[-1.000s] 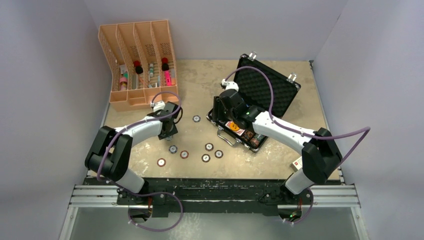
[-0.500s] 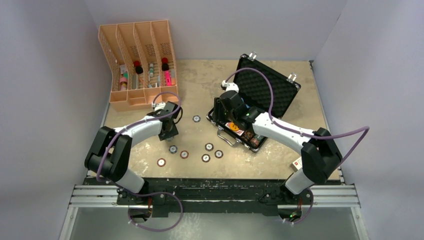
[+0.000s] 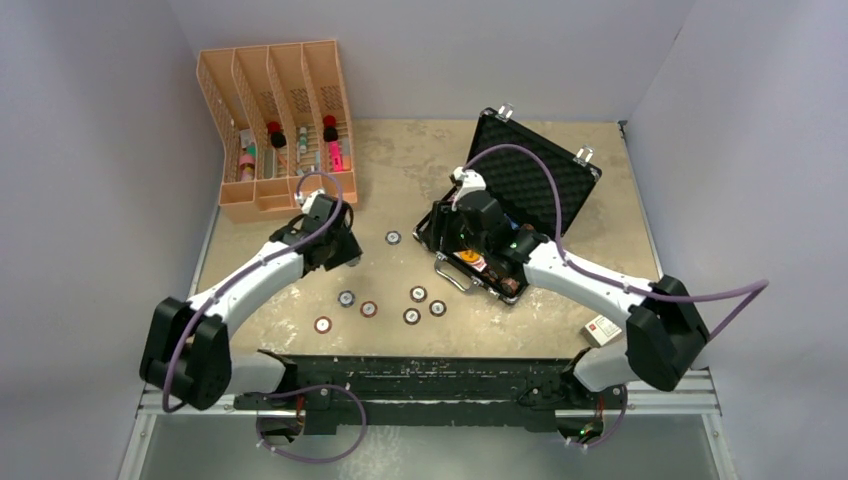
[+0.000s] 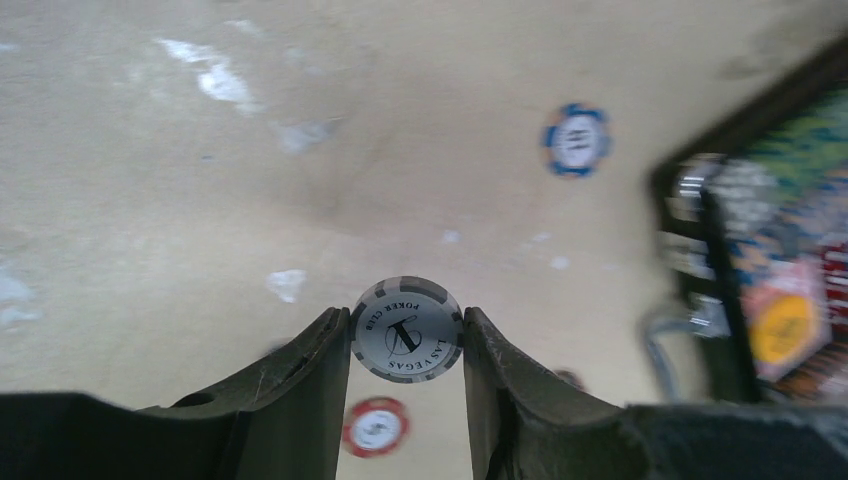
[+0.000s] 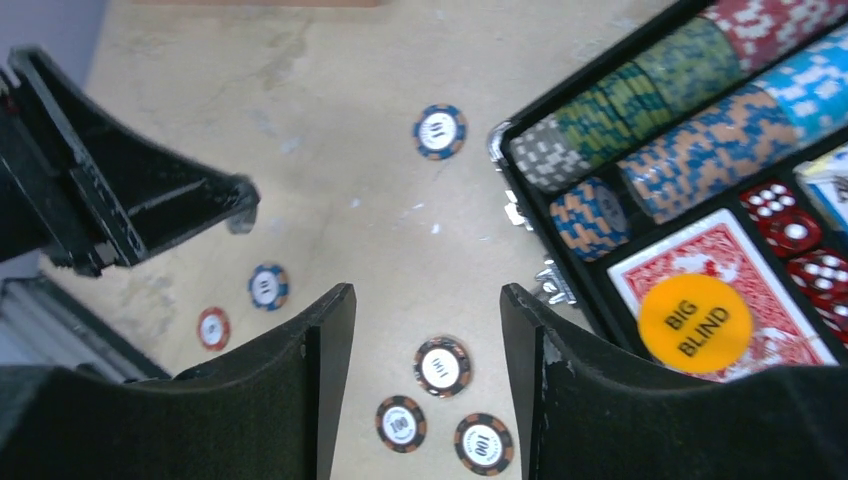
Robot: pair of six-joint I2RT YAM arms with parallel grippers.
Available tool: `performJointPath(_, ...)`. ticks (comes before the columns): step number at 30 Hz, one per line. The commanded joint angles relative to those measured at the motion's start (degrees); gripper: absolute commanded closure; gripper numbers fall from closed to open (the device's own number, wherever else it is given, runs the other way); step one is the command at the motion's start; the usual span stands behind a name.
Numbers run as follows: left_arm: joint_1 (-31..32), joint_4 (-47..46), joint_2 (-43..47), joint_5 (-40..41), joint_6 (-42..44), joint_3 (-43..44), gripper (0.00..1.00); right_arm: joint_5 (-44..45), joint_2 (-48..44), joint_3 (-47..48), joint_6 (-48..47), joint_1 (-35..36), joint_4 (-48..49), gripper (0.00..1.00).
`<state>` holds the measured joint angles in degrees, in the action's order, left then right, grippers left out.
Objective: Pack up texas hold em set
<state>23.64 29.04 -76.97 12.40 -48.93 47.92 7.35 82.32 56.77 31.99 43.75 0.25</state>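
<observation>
Scuffed beige table (image 3: 400, 170), orange four-slot rack (image 3: 262, 208) standing at its far left, open black briefcase (image 3: 530, 180) right of centre, seven loose chips (image 3: 411, 316) scattered mid-table, one apart just beside the briefcase, small white box (image 3: 597, 327) near the right front edge.

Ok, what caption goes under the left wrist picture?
Left end effector holds a white poker chip over the table.

Seven loose chips (image 3: 394, 238), one briefcase (image 3: 540, 175), one rack (image 3: 262, 208).
</observation>
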Motion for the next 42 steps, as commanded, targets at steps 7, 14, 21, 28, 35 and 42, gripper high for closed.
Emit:
performJointPath(7,-0.3,-18.5,8.5,-18.5,-18.5,4.4,0.74,-13.6,-9.0,-9.4,1.4,0.1,29.3,0.22)
performJointPath(14,-0.3,-29.5,8.2,-22.0,-29.8,3.0,0.77,-11.9,-9.0,-10.3,4.8,0.8,35.7,0.18)
performJointPath(21,-0.3,-37.2,8.1,-24.8,-37.6,-0.4,0.77,-6.0,-5.0,-6.1,4.2,0.9,33.1,0.25)
performJointPath(28,-0.3,-36.7,9.1,-25.7,-38.0,-1.8,0.77,-4.3,-0.9,-2.0,2.4,0.9,31.8,0.32)
performJointPath(35,-0.3,-36.8,10.1,-25.1,-38.9,-3.7,0.78,-4.6,1.5,-1.8,2.7,0.9,33.9,0.49)
performJointPath(42,-0.3,-37.8,10.6,-25.3,-39.8,-4.2,0.78,-9.0,4.4,0.8,2.4,0.9,33.9,0.66)
